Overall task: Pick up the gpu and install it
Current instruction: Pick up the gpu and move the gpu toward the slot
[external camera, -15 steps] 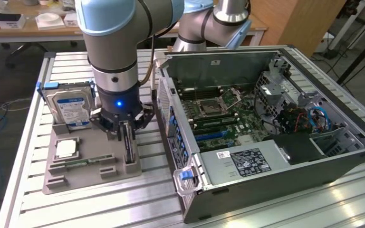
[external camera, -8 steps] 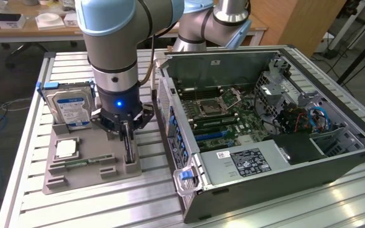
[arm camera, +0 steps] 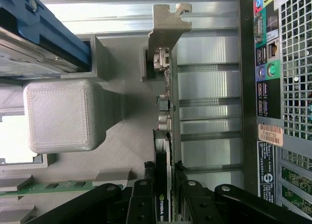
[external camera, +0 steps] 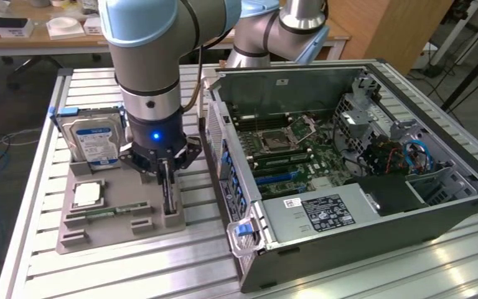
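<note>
The gpu (arm camera: 168, 121) stands on edge in the grey holder (external camera: 106, 227) on the tabletop (external camera: 40, 187). Its long axis runs alongside the computer case (external camera: 347, 156), with the silver bracket (arm camera: 165, 29) towards the hard drive (external camera: 94, 140). Your pincer (arm camera: 165, 185) straddles the card's middle; you cannot tell whether it clamps. Even gripped near its middle, the card may tilt and jam in its slot.

You get bright, even light from above in the exterior view, with white glare streaking the table (external camera: 372, 274) slats (the arm's blue light (external camera: 155, 135) glows too). In the wrist view the grey block (arm camera: 58, 114) throws a soft shadow toward the gpu (arm camera: 165, 114).
</note>
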You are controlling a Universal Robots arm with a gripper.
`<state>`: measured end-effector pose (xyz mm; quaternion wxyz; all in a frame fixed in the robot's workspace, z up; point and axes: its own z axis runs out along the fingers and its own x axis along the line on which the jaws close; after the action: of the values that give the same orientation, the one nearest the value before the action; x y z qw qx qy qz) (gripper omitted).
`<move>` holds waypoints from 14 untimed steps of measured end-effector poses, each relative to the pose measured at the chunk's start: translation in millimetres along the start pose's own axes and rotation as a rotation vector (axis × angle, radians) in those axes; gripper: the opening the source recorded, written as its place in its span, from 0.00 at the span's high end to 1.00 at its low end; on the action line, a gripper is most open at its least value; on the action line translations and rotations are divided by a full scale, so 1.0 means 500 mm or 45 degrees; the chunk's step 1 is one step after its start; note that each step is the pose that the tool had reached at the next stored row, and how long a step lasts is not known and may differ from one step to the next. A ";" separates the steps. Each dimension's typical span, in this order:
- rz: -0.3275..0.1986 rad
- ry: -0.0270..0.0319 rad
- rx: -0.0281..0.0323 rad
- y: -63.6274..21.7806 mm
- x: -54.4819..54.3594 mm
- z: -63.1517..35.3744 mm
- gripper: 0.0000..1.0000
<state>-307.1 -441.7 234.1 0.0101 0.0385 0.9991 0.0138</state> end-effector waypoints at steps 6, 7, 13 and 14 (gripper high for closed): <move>0.000 0.0000 -0.0001 0.000 0.000 0.000 0.74; 0.000 0.0000 0.0000 0.000 0.000 0.000 0.74; 0.000 0.0000 -0.0001 0.000 0.000 0.000 0.74; 0.000 -0.0001 0.0000 0.000 0.000 0.000 0.74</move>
<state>-307.1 -441.7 234.1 0.0101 0.0385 0.9991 0.0138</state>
